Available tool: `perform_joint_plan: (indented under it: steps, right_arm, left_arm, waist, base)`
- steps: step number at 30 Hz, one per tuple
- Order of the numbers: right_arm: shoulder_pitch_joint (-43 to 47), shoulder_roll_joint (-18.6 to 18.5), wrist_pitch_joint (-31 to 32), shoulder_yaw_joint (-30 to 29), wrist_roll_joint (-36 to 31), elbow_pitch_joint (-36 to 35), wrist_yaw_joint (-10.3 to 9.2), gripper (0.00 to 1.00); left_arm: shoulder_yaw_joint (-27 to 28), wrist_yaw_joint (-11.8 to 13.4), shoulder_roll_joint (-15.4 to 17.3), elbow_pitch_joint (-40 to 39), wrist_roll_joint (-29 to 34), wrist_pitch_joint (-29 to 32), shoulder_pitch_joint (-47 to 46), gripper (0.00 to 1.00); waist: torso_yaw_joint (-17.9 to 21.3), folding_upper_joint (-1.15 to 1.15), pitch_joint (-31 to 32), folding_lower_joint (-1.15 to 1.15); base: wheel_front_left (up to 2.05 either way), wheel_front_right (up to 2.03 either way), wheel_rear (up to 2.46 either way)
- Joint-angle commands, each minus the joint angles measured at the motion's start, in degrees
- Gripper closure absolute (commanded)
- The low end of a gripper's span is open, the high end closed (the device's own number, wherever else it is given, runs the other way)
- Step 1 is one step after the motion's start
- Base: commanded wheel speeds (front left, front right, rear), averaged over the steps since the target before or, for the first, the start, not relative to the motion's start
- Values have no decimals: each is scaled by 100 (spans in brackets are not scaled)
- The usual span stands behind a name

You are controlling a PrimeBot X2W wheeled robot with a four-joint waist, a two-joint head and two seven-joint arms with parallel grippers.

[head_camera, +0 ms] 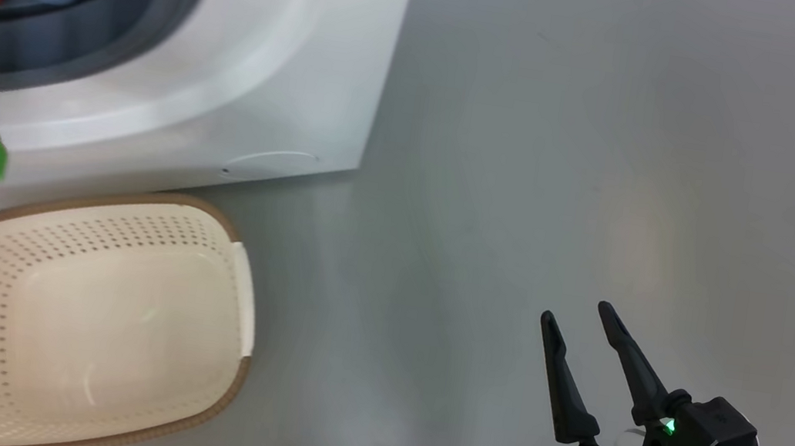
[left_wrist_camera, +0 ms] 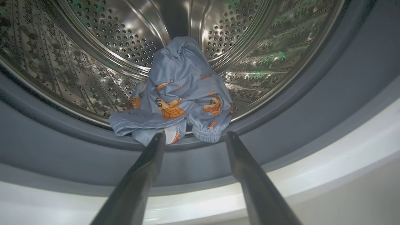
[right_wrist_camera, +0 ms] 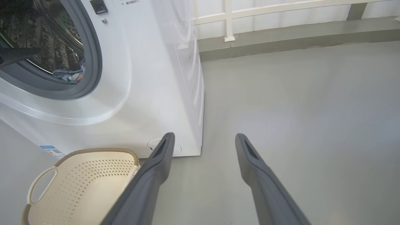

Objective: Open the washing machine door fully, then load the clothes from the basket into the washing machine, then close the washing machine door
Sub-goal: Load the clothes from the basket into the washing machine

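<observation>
Inside, the clothes (left_wrist_camera: 181, 97) lie in a heap at the front lip of the perforated steel drum (left_wrist_camera: 103, 47); blue fabric printed with orange-brown cartoon figures, a hem and a gathered cuff draping down onto the grey rubber gasket (left_wrist_camera: 297, 103), with a scrap of white showing beneath. The left gripper (left_wrist_camera: 196, 135) points into the mouth of the washing machine (head_camera: 295, 68), its two dark fingers spread wide and holding nothing; one fingertip sits at the edge of the hem, though I cannot tell whether it touches. In the head view the same garment shows at the upper left, within the round opening.

The basket (head_camera: 93, 231) stands on the grey floor (head_camera: 569, 162) just in front of the machine's lower edge; its cream perforated walls and bare bottom are visible, the brown woven-look rim running round it. A small blue label sticker (right_wrist_camera: 51, 151) sits low on the white front panel, near the basket's handle.

The right gripper (head_camera: 575, 313) hangs above the floor, well apart from the machine and to the right of the basket; its jaws stand wide with nothing between them. A white railing (right_wrist_camera: 228, 18) runs along the far wall in the right wrist view.
</observation>
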State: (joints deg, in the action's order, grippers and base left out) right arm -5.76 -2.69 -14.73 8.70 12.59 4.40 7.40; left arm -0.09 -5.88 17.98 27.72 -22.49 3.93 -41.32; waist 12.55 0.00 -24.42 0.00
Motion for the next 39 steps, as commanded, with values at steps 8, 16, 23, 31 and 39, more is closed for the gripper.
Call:
perform_joint_plan:
  steps: [8, 16, 23, 31, 39]
  right_arm:
    - [100, -19, -27, 212, -105, -243, 9, 0]
    - [219, -19, -27, 204, -169, -335, 9, 0]
    - [301, -19, -27, 251, -206, -376, 9, 0]
    - [345, -19, -27, 246, -252, -399, 9, 0]
    - [395, -19, -27, 278, -286, -424, 9, 0]
  left_arm:
    - [-5, -126, 627, 1303, -151, 44, -1275, 0]
    - [-342, -155, 901, 2255, -138, -211, -2038, 0]
    - [-536, -157, 1060, 2945, -17, -477, -2494, 0]
    - [-764, -159, 1056, 3441, 73, -555, -2816, 0]
    - [-1144, -160, 1103, 3826, 172, -436, -3049, 0]
  waist:
    - [508, 0, -584, 0]
    - [627, 0, -790, 0]
    - [644, 0, -829, 0]
    - [629, 0, -888, 0]
    - [674, 0, -918, 0]
  base:
    - [0, 0, 0]
    - [0, 0, 0]
    - [0, 0, 0]
    - [0, 0, 0]
    - [0, 0, 0]
